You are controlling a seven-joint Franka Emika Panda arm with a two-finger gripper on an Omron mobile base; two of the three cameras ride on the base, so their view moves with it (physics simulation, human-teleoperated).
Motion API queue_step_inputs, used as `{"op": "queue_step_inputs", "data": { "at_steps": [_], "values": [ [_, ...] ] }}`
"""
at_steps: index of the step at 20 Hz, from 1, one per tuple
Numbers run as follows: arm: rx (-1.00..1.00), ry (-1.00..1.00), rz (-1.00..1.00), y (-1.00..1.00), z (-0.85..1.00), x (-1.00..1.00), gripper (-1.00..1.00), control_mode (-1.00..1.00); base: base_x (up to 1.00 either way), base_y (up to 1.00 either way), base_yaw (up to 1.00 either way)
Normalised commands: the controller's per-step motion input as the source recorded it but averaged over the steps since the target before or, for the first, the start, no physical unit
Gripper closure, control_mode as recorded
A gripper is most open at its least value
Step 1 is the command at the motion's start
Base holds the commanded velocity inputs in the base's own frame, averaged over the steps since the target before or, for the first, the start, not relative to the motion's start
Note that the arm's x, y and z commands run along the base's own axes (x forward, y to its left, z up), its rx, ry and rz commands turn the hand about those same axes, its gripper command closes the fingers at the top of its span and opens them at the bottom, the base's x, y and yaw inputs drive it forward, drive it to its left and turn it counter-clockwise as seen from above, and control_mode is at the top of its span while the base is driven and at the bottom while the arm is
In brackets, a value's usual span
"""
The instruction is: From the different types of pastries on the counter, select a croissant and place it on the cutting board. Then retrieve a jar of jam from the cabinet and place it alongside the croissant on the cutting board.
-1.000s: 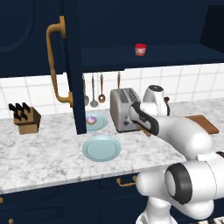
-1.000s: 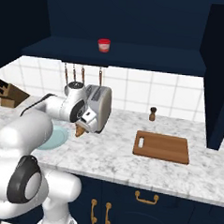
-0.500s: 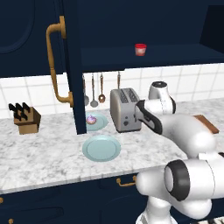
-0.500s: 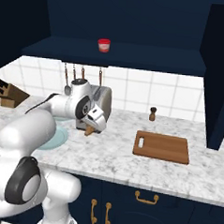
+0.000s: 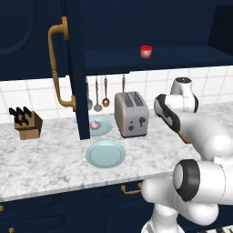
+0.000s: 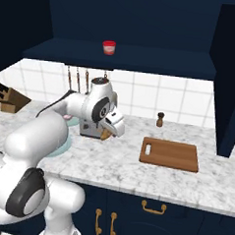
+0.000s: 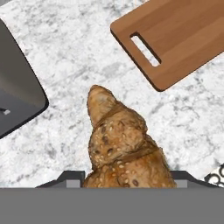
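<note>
End effector (gripping croissant) tilted downward

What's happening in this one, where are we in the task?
The arm's gripper holds the croissant above the marble counter, between the toaster and the cutting board. The board is bare, so the croissant is not yet placed. The jar of jam sits on the shelf of the open navy cabinet. The pink-frosted cupcake rests on a plate by the toaster, with another light blue plate in front.
</note>
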Motion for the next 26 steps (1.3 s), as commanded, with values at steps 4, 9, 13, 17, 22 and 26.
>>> {"op": "queue_step_inputs", "data": {
  "at_steps": [4, 9, 13, 17, 22, 26],
  "values": [
    [0.00, 0.00, -0.05, -0.58, 0.05, -0.02, 1.00, -1.00, 0.00, 0.00, 0.00],
    [-0.02, 0.00, -0.03, -0.54, 0.00, 0.00, 1.00, -1.00, 0.00, 0.00, 0.00],
    [0.00, 0.00, -0.02, -0.58, 0.00, 0.00, 1.00, -1.00, 0.00, 0.00, 0.00],
    [0.00, 0.00, -0.02, -0.55, 0.00, 0.00, 1.00, -1.00, 0.00, 0.00, 0.00],
    [0.00, 0.00, -0.01, -0.43, 0.00, 0.00, 1.00, -1.00, 0.00, 0.00, 0.00],
    [0.00, 0.00, 0.00, -0.25, 0.00, 0.02, 1.00, -1.00, 0.00, 0.00, 0.00]
  ]
}}
